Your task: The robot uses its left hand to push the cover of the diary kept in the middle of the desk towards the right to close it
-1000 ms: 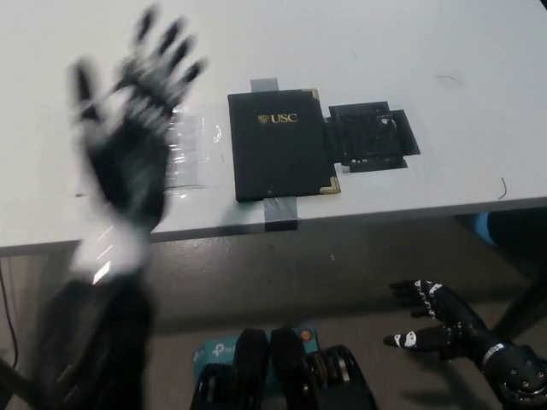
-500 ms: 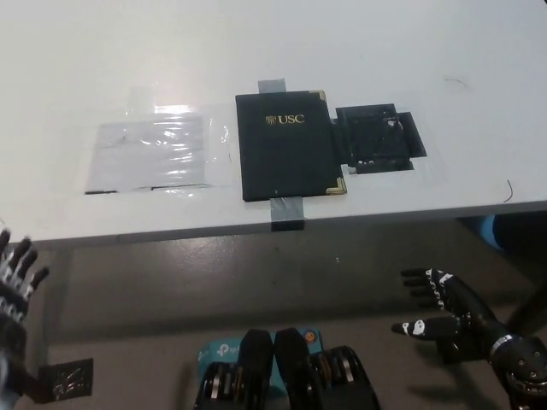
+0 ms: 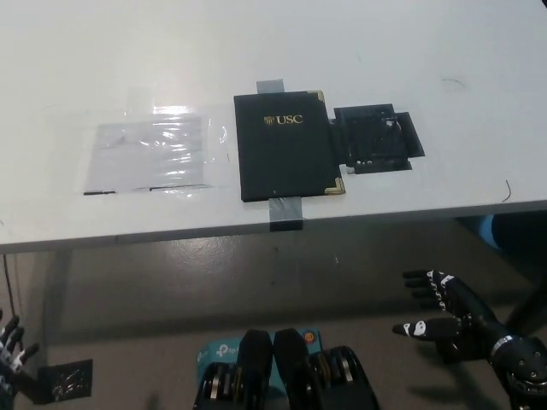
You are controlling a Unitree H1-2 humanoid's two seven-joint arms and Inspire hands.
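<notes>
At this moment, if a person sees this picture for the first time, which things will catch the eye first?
First the closed black diary with gold USC lettering, lying in the middle of the white desk and taped down at its near and far edges. A shiny clear plastic sheet lies to its left and a black patch to its right. Below the desk edge, the right hand hangs open at lower right.

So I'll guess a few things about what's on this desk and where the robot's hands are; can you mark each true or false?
1. The diary lies closed. True.
2. The cover reads USC in gold. True.
3. The left hand is pressing on the diary. False: it is down below the desk edge, at the picture's lower left corner.
4. The right hand holds a pen. False: it is open and empty, below the desk.
5. A clear plastic sheet lies left of the diary. True.
</notes>
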